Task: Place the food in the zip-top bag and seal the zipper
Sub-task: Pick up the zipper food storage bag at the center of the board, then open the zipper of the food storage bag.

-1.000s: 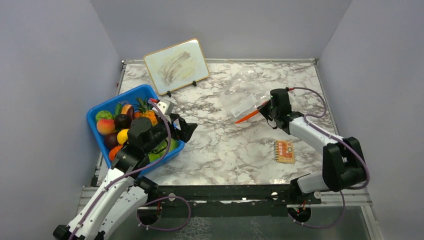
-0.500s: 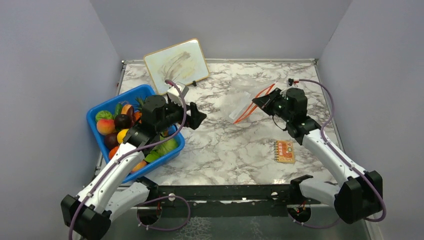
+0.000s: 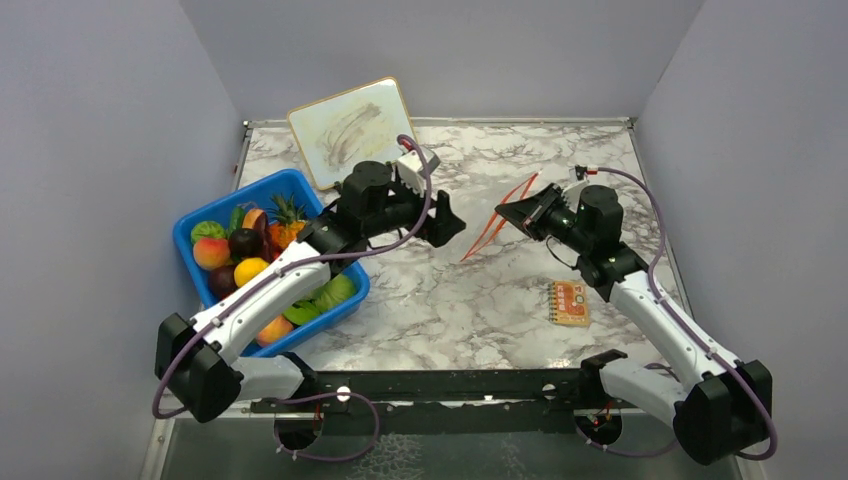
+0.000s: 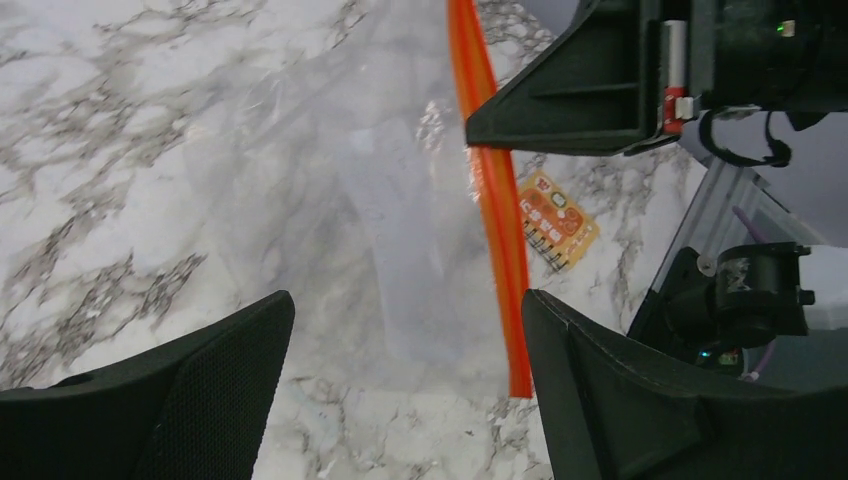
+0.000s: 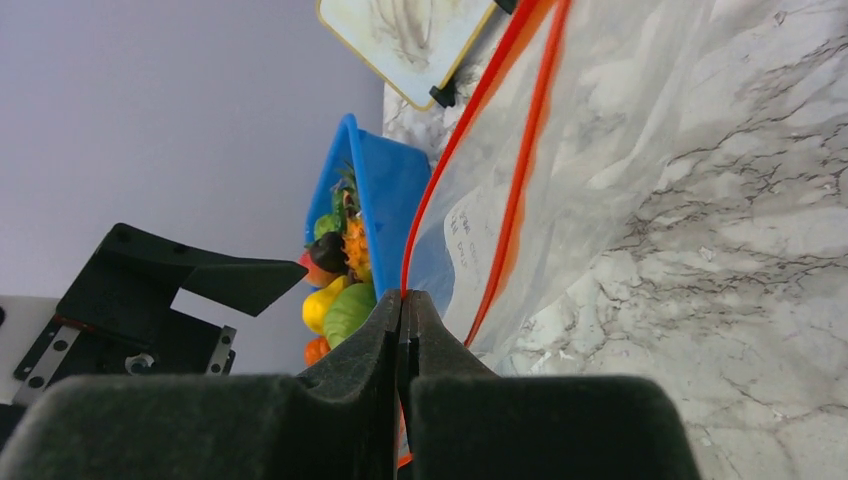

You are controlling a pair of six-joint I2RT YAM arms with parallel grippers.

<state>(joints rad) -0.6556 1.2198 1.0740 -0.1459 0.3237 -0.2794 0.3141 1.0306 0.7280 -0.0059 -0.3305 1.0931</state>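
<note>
My right gripper [image 3: 512, 213] is shut on the orange-red zipper [image 3: 492, 226] of the clear zip-top bag [image 5: 640, 130] and holds the bag up off the marble table, its mouth partly open. In the right wrist view the closed tips [image 5: 402, 305] pinch one zipper strip [image 5: 450, 150]. My left gripper [image 3: 448, 222] is open and empty, just left of the bag. In the left wrist view the zipper [image 4: 492, 200] hangs beyond its open fingers [image 4: 600, 390], near the right fingertip, with the bag [image 4: 400, 240] to the left. The food [image 3: 246, 245] lies in the blue tub [image 3: 275, 187] at the left.
A small whiteboard [image 3: 352, 130] leans on a stand at the back left. A small orange notebook [image 3: 570, 302] lies on the table [image 3: 420, 300] near the right arm. Grey walls close in both sides and the back.
My left gripper has swung from above the blue tub rightward to the table's middle, close to the bag. My right gripper has lifted the bag by its zipper and tilted it toward the left.
</note>
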